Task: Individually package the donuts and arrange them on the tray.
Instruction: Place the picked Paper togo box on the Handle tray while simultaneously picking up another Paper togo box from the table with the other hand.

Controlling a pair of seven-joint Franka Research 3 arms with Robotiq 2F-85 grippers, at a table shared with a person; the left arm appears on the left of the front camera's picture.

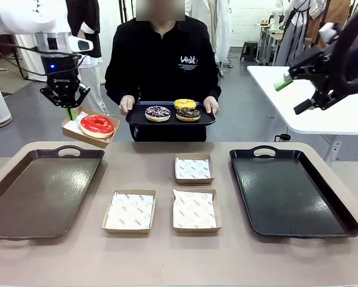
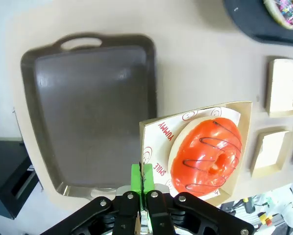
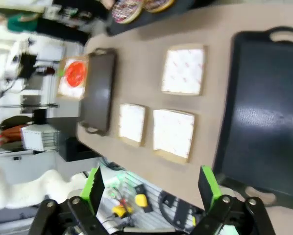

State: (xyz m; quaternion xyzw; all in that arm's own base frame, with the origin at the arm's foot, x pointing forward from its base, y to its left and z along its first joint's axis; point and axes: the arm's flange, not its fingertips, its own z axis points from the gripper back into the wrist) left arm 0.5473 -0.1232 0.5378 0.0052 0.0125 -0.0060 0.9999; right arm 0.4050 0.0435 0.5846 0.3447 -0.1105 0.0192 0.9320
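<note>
Found a wide beige counter [image 1: 167, 263] carrying two large dark rectangular trays, a left tray [image 1: 23, 203] and a right tray [image 1: 299, 203], both bare; judged nothing arranged so far. Noted a smaller black tray [image 1: 137, 121] held by a person [image 1: 161, 66] beyond the far edge, bearing a purple sprinkled donut [image 1: 157, 113], a yellow-iced donut [image 1: 185, 104] and a chocolate sprinkled donut [image 1: 188, 113], all unpackaged. Counted three open cardboard boxes [image 1: 129, 210] lined with white printed paper, unfilled, between the large trays. Saw a glossy red ring donut [image 1: 97, 125] lying in a fourth cardboard box [image 1: 77, 133], in the air near the left tray's far corner, pinched at its rim by the closed left fingers [image 2: 135, 177]. Saw the right fingers [image 3: 94, 185] spread wide, holding nothing.
</note>
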